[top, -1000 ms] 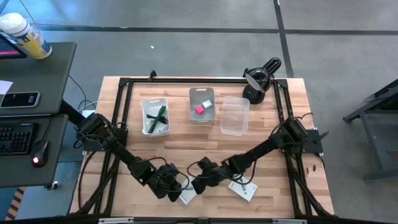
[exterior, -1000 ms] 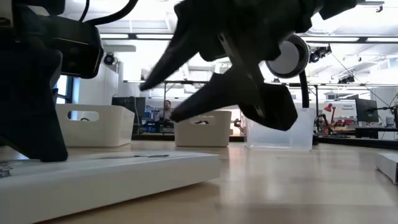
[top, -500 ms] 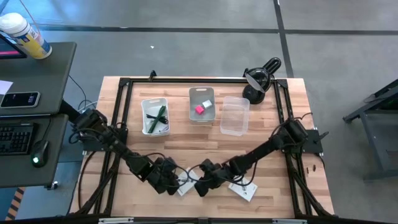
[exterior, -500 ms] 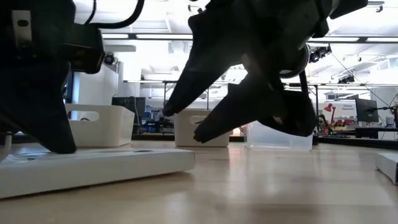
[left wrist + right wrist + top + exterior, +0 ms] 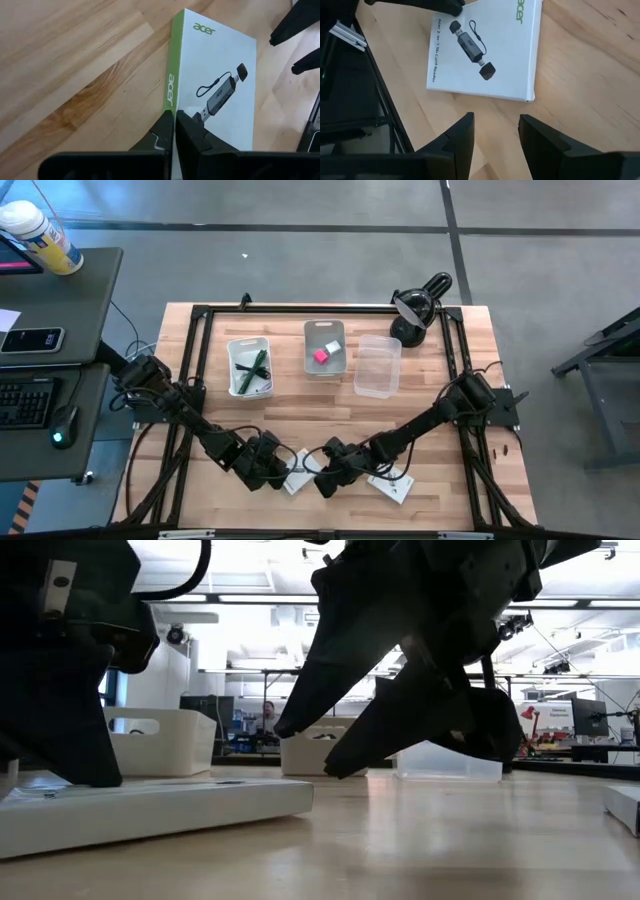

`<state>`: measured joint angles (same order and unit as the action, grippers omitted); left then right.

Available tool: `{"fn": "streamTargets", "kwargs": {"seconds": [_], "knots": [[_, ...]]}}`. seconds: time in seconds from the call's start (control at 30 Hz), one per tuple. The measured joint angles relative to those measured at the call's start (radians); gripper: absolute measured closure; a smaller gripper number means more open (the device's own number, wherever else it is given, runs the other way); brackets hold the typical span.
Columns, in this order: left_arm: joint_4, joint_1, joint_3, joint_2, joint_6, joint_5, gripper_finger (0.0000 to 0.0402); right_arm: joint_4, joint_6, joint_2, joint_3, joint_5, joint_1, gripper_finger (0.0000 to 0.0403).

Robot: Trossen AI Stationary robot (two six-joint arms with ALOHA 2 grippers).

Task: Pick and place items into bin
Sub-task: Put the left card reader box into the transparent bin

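Both claws converge on the white card-reader box at the tabletop's near edge.

My left claw (image 5: 174,131) has its fingers pressed together, tips on the white box (image 5: 215,85), apparently to nudge or steady it rather than grip. My right claw (image 5: 495,132) hovers just beside the same box with fingers spread, likely lined up to take its edge. The box lies flat on the tabletop (image 5: 330,405), well apart from the bins (image 5: 325,348) at the far side.

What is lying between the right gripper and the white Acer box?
Only bare wood of the table, seen in the right wrist view. The right gripper is open, short of the white Acer box, nothing between.
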<state>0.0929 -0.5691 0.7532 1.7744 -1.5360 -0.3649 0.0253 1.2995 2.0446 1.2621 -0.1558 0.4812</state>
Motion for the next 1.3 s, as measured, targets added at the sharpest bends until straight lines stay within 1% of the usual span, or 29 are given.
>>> {"fn": "streamTargets", "kwargs": {"seconds": [0.2,0.47,0.7,1.03,1.23,1.3], "knots": [[0.003,0.000,0.000,0.000,-0.006,0.012,0.0401,0.001,0.009,0.000,-0.001,-0.016,0.000,0.0258],[0.004,0.000,0.000,0.000,-0.048,0.013,0.0401,0.039,0.047,0.001,-0.001,0.002,0.000,0.0258],[0.005,0.000,0.000,0.000,-0.074,0.020,0.0401,0.030,0.061,0.001,-0.002,0.009,0.000,0.0258],[0.005,0.008,0.000,-0.001,-0.089,0.013,0.0401,0.014,0.045,0.002,-0.001,0.007,-0.019,0.0258],[-0.001,0.056,0.000,-0.003,-0.086,0.020,0.0401,0.015,0.043,0.002,-0.001,0.024,-0.018,0.0258],[-0.055,0.076,-0.005,0.002,-0.085,-0.014,0.0401,0.015,0.044,0.002,-0.001,0.042,-0.015,0.0258]]}}
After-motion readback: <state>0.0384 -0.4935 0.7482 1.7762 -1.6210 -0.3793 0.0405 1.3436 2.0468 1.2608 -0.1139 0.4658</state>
